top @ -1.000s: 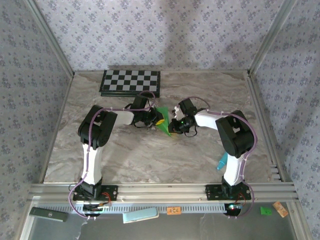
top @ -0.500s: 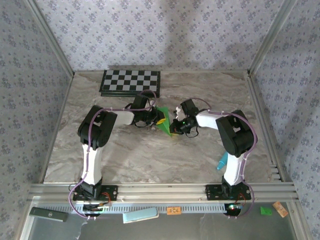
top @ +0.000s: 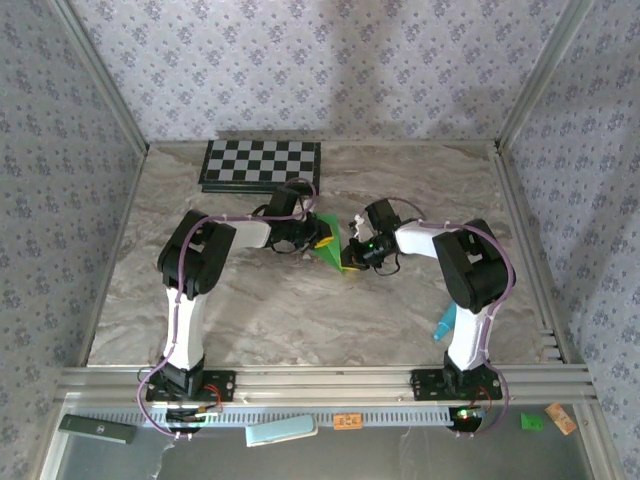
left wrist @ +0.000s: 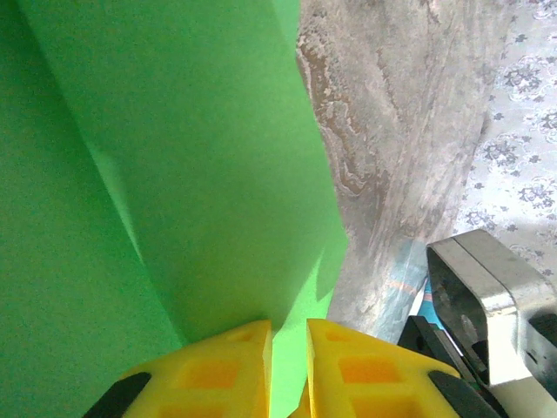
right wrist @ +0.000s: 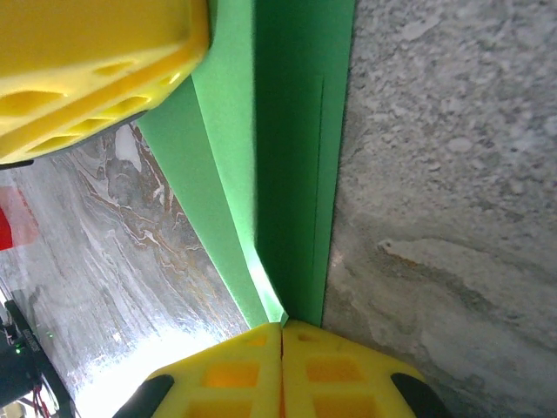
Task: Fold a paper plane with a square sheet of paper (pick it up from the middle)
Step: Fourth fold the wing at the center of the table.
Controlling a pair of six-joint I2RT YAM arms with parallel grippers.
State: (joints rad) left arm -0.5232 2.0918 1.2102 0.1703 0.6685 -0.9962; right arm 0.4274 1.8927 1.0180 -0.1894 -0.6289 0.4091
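The square sheet of paper [top: 329,248] is bright green and folded into a narrow pointed shape lying between the two arms at mid-table. My left gripper [top: 318,236] is at its wide end. In the left wrist view the yellow fingers [left wrist: 226,366] stand a sliver apart with green paper [left wrist: 174,157] running into the gap at the left gripper [left wrist: 289,335]. My right gripper [top: 350,256] is at the pointed end. Seen from the right wrist, the right gripper [right wrist: 283,326] has its pads pressed together on the tip of the creased paper [right wrist: 287,131]. The left arm's yellow finger [right wrist: 96,70] shows at the top left.
The checkerboard [top: 262,165] lies at the back left of the marble table [top: 250,310]. A teal marker [top: 444,324] lies by the right arm's base. A small red thing [right wrist: 9,228] shows at the left edge of the right wrist view. Patterned walls enclose three sides.
Both grippers have shifted slightly to the right while staying on the paper. The green shape between them looks a little narrower.
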